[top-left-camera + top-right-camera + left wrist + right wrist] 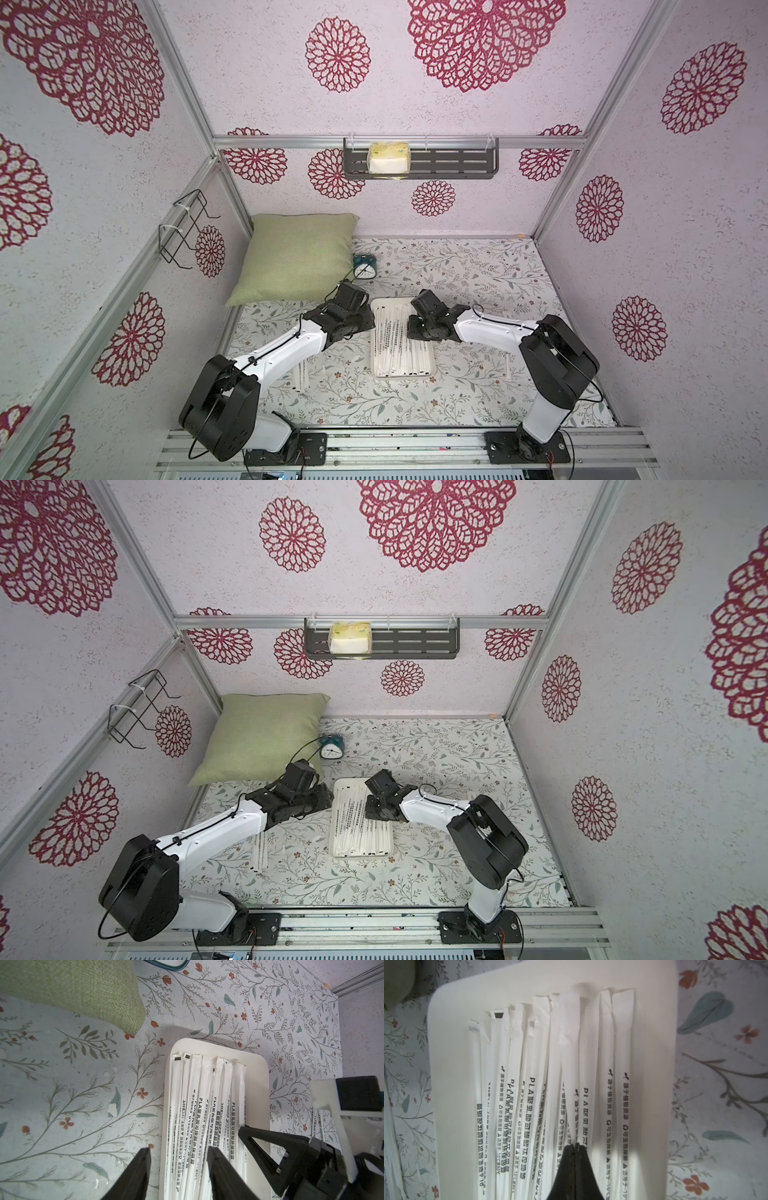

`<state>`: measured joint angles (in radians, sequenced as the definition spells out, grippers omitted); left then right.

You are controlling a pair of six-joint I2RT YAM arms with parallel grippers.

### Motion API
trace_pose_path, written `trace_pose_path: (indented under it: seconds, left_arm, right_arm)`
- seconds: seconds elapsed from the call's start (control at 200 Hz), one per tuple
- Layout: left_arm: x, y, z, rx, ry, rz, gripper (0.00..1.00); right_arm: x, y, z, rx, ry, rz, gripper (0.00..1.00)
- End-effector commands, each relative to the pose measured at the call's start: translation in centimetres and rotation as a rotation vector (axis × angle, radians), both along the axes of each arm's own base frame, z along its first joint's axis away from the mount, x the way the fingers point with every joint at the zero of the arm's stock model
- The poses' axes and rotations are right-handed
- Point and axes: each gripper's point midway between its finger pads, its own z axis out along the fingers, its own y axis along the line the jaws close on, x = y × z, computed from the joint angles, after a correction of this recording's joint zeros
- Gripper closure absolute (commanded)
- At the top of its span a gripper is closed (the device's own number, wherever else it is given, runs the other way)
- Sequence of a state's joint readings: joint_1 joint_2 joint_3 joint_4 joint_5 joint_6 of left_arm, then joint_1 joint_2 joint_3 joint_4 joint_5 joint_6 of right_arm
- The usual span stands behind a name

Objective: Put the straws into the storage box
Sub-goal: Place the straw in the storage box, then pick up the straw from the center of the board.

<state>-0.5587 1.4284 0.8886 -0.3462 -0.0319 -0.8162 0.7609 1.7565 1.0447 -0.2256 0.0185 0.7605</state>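
The storage box (431, 365) is a shallow white tray in the middle of the floral mat, with several white printed straws (395, 345) lying lengthwise in it. My left gripper (178, 1149) stands open at the tray's left rim, one finger over the mat and the other over the straws, with nothing between them. My right gripper (575, 1145) is shut, its tips low over the straws (591, 1064) near the tray's middle; I see nothing clamped in it. More straws (300, 374) lie loose on the mat under the left arm.
A green pillow (297, 257) leans in the far left corner with a teal alarm clock (365, 266) beside it. A dark slotted shelf (457, 164) hangs on the back wall, and a wire rack (183, 228) on the left wall.
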Motion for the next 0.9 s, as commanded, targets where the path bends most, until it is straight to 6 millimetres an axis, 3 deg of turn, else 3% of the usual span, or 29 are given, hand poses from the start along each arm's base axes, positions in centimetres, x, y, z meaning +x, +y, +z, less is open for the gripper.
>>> trace_pose_path:
  seconds: [0.0,0.175,0.29,0.375,0.445,0.59,0.775,0.891]
  left_arm:
    - [0.2,-0.5,-0.2,-0.006,-0.009,-0.018,0.49]
    - [0.2,-0.6,0.0,-0.007,-0.015,-0.022,0.49]
    - [0.2,-0.4,0.6,0.002,-0.024,-0.016,0.49]
    - [0.2,0.0,1.9,0.054,-0.055,-0.017,0.49]
    - [0.1,-0.1,3.5,0.116,-0.099,-0.038,0.48]
    - [-0.2,-3.5,4.9,0.179,-0.146,-0.146,0.45]
    - [-1.3,-10.3,3.4,0.163,-0.139,-0.313,0.41]
    - [-2.0,-13.4,2.3,0.149,-0.113,-0.389,0.41]
  right_arm:
    - [0.3,0.6,0.2,0.003,-0.011,0.011,0.91]
    - [0.4,0.5,1.1,-0.013,-0.024,0.029,0.82]
    - [0.4,0.3,3.4,-0.009,-0.040,0.040,0.75]
    - [0.0,-1.5,5.2,-0.002,-0.040,0.024,0.73]
    - [-0.4,-4.6,6.0,-0.005,-0.028,-0.023,0.71]
    - [-1.0,-14.7,5.1,-0.052,0.009,-0.213,0.65]
    - [-1.6,-25.4,3.1,-0.248,0.009,-0.432,0.53]
    - [-1.5,-28.9,2.0,-0.333,0.006,-0.514,0.52]
